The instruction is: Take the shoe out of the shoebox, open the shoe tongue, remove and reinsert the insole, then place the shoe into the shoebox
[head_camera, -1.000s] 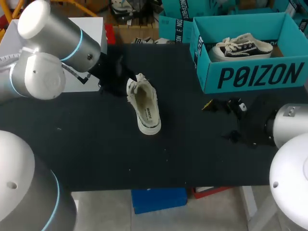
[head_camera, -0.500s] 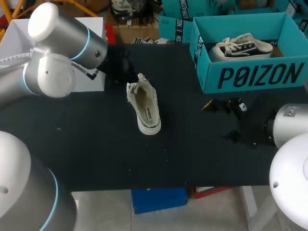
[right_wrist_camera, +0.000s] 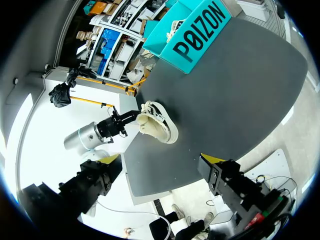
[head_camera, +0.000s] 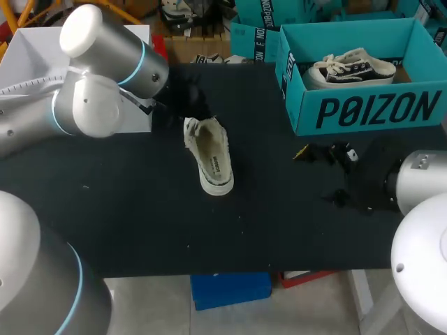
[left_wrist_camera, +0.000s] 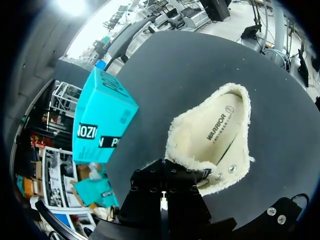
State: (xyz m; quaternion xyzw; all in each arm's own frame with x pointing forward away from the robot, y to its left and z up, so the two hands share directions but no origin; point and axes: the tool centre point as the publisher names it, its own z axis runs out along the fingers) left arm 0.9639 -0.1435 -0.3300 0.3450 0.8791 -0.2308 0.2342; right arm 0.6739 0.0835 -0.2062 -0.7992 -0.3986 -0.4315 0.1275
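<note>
Cream shoe [head_camera: 209,157] lying on the black table [head_camera: 140,209], outside the shoebox [head_camera: 363,112] and well apart from it on the left arm's side, left gripper [head_camera: 190,108] at the shoe's end nearer the shoebox's back, seemingly touching its rim, clenched shut

A robotics lab set up for shoe handling: a silver left arm [head_camera: 98,91] and right arm [head_camera: 419,188] flank a black tabletop [head_camera: 140,209] carrying a teal shoebox [head_camera: 363,112] and a cream fleece-lined shoe [head_camera: 209,157].
</note>
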